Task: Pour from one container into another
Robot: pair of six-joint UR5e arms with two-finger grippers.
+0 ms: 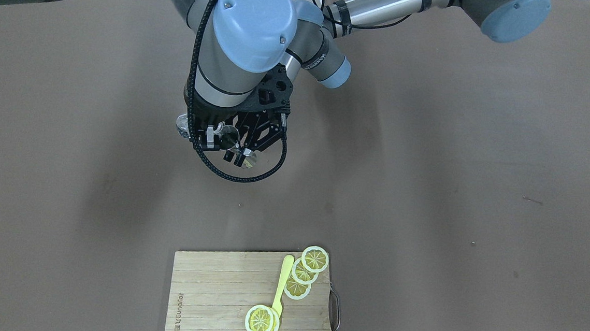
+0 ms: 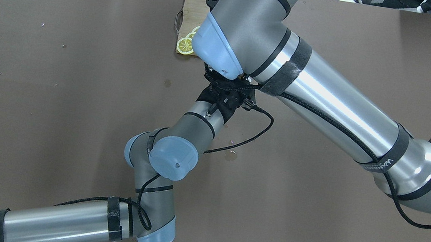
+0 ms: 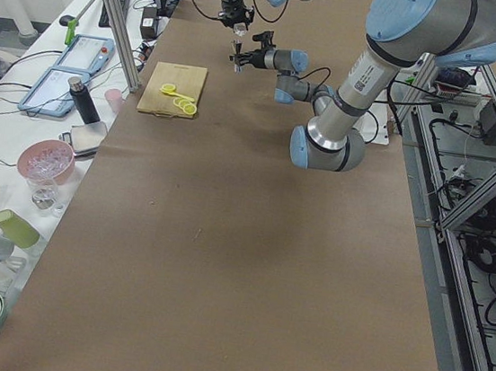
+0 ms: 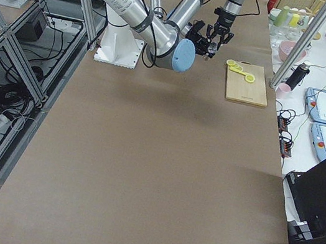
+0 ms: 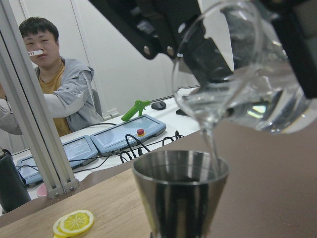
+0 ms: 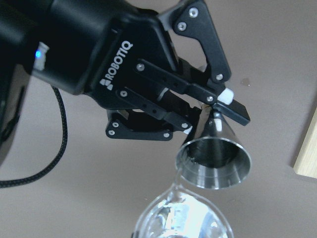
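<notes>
Right jaws grip the tilted glass (image 5: 237, 74), water (image 5: 213, 146) streaming down into the jigger (image 6: 214, 158) clamped in the left jaws, both above the tabletop (image 1: 428, 195).

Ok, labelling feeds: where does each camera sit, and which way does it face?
Front: across the table, facing right arm, left arm, board.
Overhead: behind the arms, looking down; both show.
Left side: table's left end; left arm near.
Right side: table's right end; right arm near.
Left wrist: by the cup, looking up at the jug.
Right wrist: above the jug, facing the left gripper.
Both wrists share cup and jug.
</notes>
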